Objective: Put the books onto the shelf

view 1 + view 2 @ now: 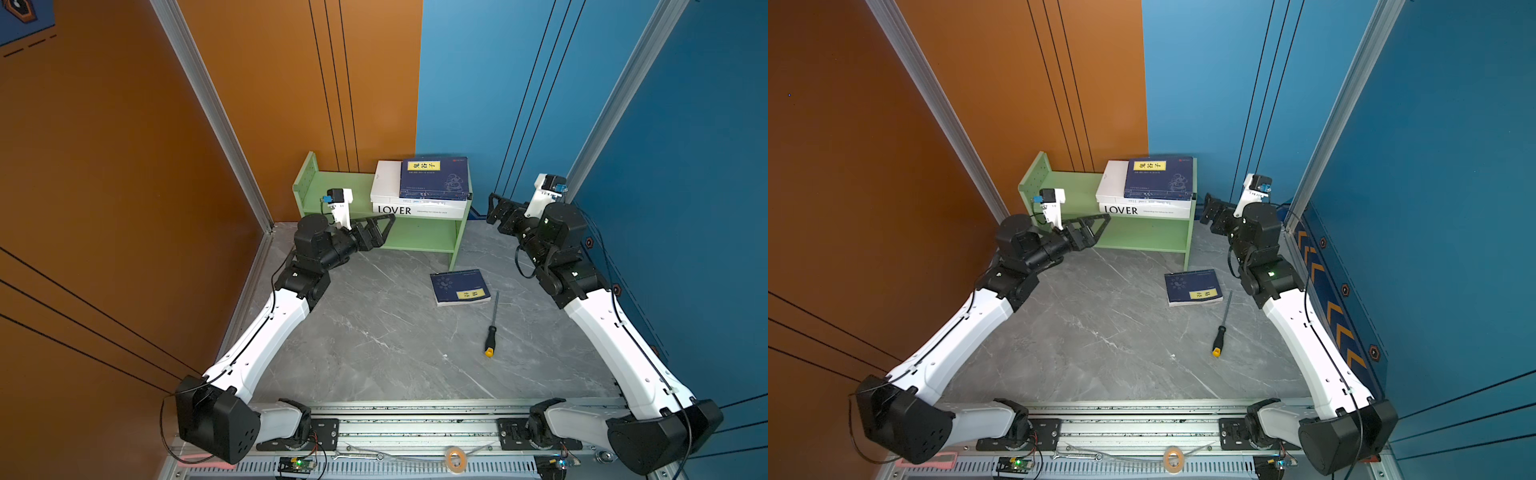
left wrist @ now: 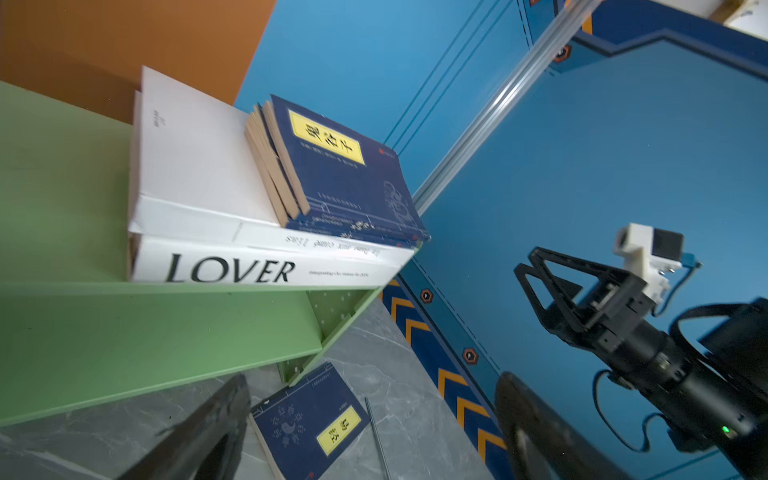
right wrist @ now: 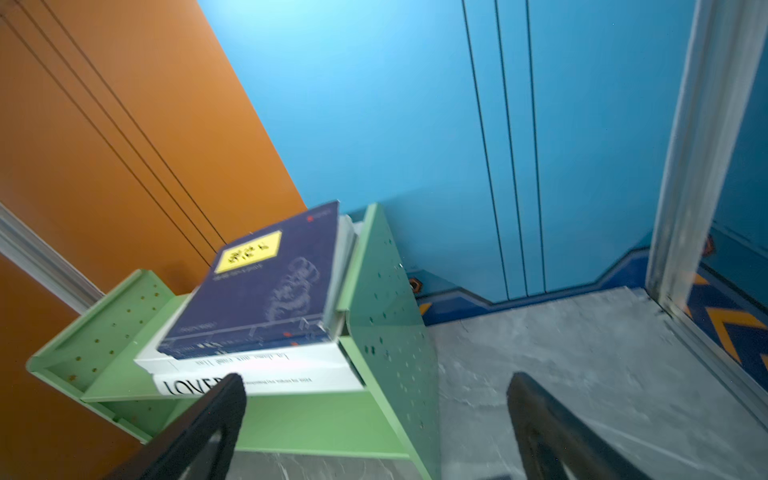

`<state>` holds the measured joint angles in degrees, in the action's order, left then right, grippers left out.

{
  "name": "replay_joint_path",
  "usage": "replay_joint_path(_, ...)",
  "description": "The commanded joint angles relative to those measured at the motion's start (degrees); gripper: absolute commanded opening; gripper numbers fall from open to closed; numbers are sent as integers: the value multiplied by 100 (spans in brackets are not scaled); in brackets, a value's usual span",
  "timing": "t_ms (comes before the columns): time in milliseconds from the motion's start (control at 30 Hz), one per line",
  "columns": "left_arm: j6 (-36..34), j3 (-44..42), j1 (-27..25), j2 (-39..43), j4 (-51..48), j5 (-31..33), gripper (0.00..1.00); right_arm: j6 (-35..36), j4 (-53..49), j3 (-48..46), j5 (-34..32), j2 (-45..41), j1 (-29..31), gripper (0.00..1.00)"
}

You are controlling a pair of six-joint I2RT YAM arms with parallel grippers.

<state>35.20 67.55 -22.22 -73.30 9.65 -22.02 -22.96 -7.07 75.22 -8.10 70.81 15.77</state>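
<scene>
One thin dark-blue paperback (image 1: 459, 287), yellow patch labelled 易经, lies flat on the grey marbled tabletop (image 1: 374, 332) just beside a black-and-yellow-handled screwdriver (image 1: 491, 332), well apart from both grippers. The left gripper (image 1: 386, 226) at the green two-tier shelf (image 1: 415, 239) front and the right gripper (image 1: 493, 210) just beside its end panel stand spread wide, nothing between the fingers. On the upper tier books lie stacked: a white volume (image 1: 415, 210) with spine reading LOVER, a second white book (image 1: 386, 180) with inverted spine script illegible, and thin dark-blue books, the top one labelled 鬼谷子.
</scene>
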Motion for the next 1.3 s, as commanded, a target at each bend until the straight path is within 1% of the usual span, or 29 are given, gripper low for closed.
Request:
replay_joint_path(0, -391, -447, -370, 94, 54, 424, 94, -464, -395, -623, -118, -16, -190, 100)
replay_joint_path(133, -300, -954, -766, -37, 6, 489, 96, -938, -591, -1177, 32, 124, -452, 100)
replay_joint_path(267, -316, -1473, -1285, -151, 12, 1091, 97, -1395, -558, -1612, 244, 523, -780, 100)
replay_joint_path(367, -247, -1680, -1542, -350, 59, 1291, 98, -1560, -407, -1696, 576, 997, -986, 99)
replay_joint_path(467, -121, -1842, -1694, -571, 221, 1430, 99, -1531, -340, -1521, 823, 1621, -1040, 98)
replay_joint_path(567, 71, -1954, -1732, -750, 456, 1452, 100, -1406, -343, -1145, 1177, 2340, -1050, 96)
replay_joint_path(633, 163, -1981, -1727, -846, 545, 1477, 99, -1369, -372, -869, 1404, 2799, -1045, 92)
replay_joint_path(767, 224, -2030, -1729, -833, 558, 1593, 98, -1407, -471, -492, 1402, 3504, -1006, 90)
replay_joint_path(1000, 259, -2214, -1667, -643, 465, 1713, 98, -1404, -587, -177, 1287, 4122, -901, 89)
replay_joint_path(1133, 278, -2303, -1573, -498, 399, 1794, 98, -1399, -635, -143, 1325, 4310, -820, 84)
replay_joint_path(1267, 328, -2377, -1424, -357, 336, 1833, 98, -1415, -732, -224, 1194, 4319, -679, 81)
